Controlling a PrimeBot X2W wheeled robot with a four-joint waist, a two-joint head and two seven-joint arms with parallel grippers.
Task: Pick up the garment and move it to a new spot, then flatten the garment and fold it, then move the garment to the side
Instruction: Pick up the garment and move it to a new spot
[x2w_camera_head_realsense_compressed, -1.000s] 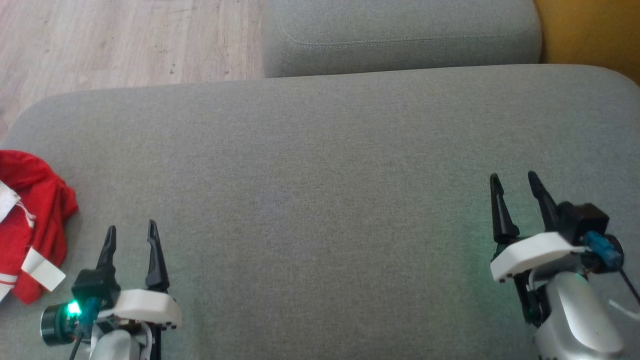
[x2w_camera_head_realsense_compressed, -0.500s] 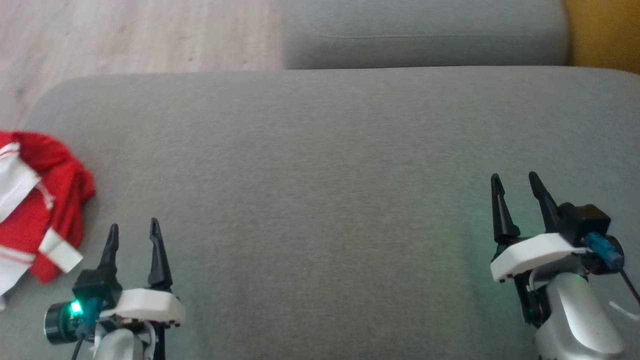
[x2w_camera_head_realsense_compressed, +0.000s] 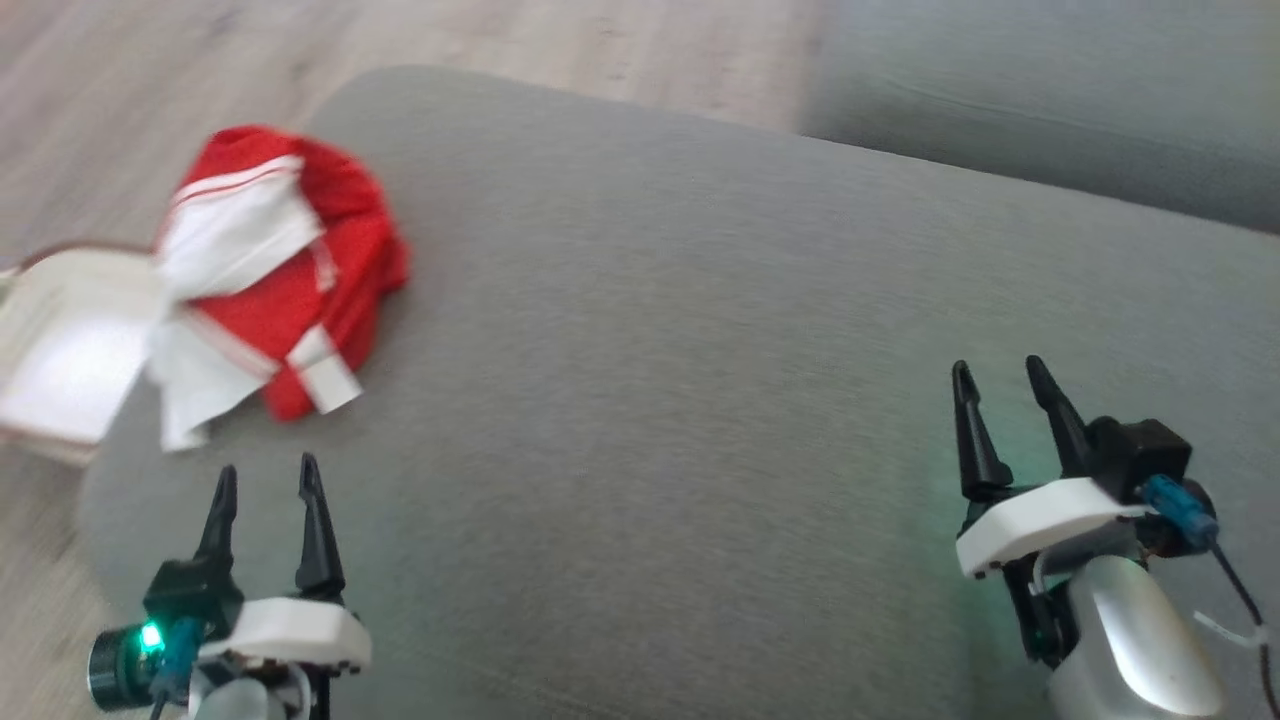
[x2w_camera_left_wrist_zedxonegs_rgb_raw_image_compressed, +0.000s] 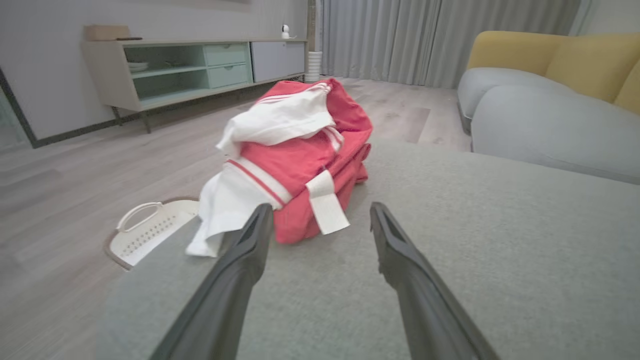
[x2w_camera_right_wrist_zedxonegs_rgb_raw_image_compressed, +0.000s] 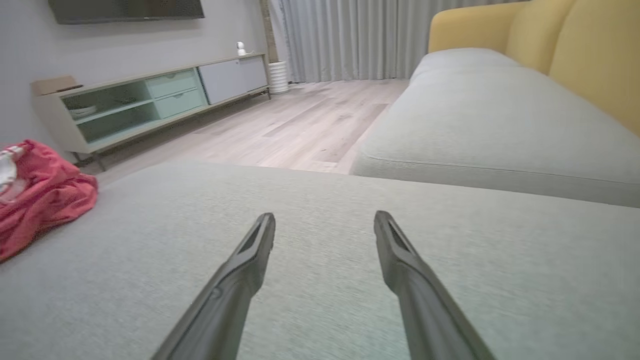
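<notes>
The garment (x2w_camera_head_realsense_compressed: 285, 280) is a crumpled red heap with white panels and stripes, lying near the left end of the grey cushion (x2w_camera_head_realsense_compressed: 700, 350). In the left wrist view the garment (x2w_camera_left_wrist_zedxonegs_rgb_raw_image_compressed: 300, 155) sits just beyond my fingertips. My left gripper (x2w_camera_head_realsense_compressed: 265, 478) hovers open over the cushion below the heap, nothing between its fingers. My right gripper (x2w_camera_head_realsense_compressed: 995, 370) stands open and empty far to the right. The right wrist view catches the garment (x2w_camera_right_wrist_zedxonegs_rgb_raw_image_compressed: 40, 200) at its left edge, well away from my right gripper (x2w_camera_right_wrist_zedxonegs_rgb_raw_image_compressed: 325, 220). My left gripper (x2w_camera_left_wrist_zedxonegs_rgb_raw_image_compressed: 320, 212) points straight at the heap.
A white laundry basket (x2w_camera_head_realsense_compressed: 65, 350) sits on the wood floor beside the cushion's left end, also seen as the basket (x2w_camera_left_wrist_zedxonegs_rgb_raw_image_compressed: 150, 225). A second grey seat (x2w_camera_head_realsense_compressed: 1050, 110) with yellow backrest (x2w_camera_right_wrist_zedxonegs_rgb_raw_image_compressed: 550, 35) lies behind. A low cabinet (x2w_camera_left_wrist_zedxonegs_rgb_raw_image_compressed: 190, 70) stands against the far wall.
The head camera has swung left, so the whole picture has shifted right and tilted; the garment now shows fully and the basket partly. Both grippers have moved and stay open.
</notes>
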